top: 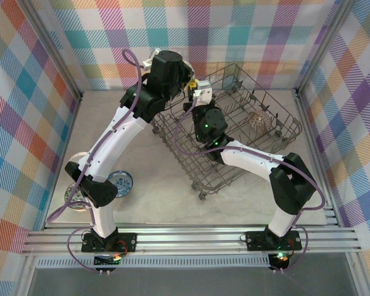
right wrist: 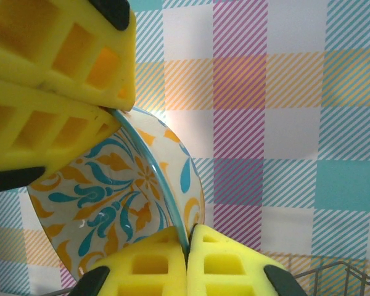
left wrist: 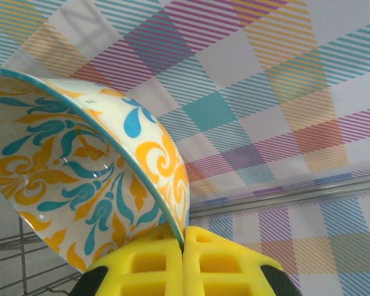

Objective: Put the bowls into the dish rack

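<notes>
One floral bowl point(left wrist: 68, 179), white with orange and teal scrolls and a teal rim, hangs in the air tilted on edge. My left gripper point(left wrist: 184, 237) is shut on its rim. My right gripper point(right wrist: 188, 242) is shut on the rim of the same bowl point(right wrist: 111, 197), with the left arm's yellow fingers point(right wrist: 55, 80) clamped close beside it. Both grippers meet above the back left corner of the grey wire dish rack point(top: 234, 132). A brown-patterned bowl point(top: 259, 120) stands in the rack's right part. A blue-and-white patterned bowl point(top: 120, 180) lies on the table at the left.
Another bowl point(top: 74, 198) lies partly hidden behind the left arm's lower link near the left wall. Plaid cloth walls point(top: 24, 123) close in the table on three sides. The rack's wires point(right wrist: 339, 271) pass well below the held bowl.
</notes>
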{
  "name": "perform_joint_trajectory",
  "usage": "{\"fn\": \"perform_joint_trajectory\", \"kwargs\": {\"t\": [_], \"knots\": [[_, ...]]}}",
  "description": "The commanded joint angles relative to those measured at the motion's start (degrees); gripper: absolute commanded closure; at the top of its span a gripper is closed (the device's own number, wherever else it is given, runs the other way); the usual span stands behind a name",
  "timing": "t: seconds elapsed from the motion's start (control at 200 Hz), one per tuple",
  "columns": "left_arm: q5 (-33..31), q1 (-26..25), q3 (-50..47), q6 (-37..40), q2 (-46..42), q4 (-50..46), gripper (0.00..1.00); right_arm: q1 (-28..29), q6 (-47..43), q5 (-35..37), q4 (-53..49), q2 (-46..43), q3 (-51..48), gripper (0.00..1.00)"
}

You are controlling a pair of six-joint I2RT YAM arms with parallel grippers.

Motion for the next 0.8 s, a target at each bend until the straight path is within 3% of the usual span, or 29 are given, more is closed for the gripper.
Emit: {"fn": "perform_joint_trajectory", "kwargs": {"t": [0.0,0.33,0.69,0.795], "knots": [[3.5,-1.0,0.9,1.4,0.7,1.9,0.95,0.3,-0.9,1.0,4.0,0.3,2.7,1.00],[6.2,-1.1,1.9,5.2,0.2,1.5,0.81,0.1,2.4,2.4,-1.0,-3.7,1.2,1.00],[8.3,-1.1,1.8,7.9,-0.4,2.4,0.53,-0.2,5.5,4.8,-7.6,-6.1,-0.7,1.00],[7.7,-1.0,7.2,11.7,1.4,-0.5,0.47,-1.1,10.8,4.9,-14.2,-7.4,-0.5,1.00]]}}
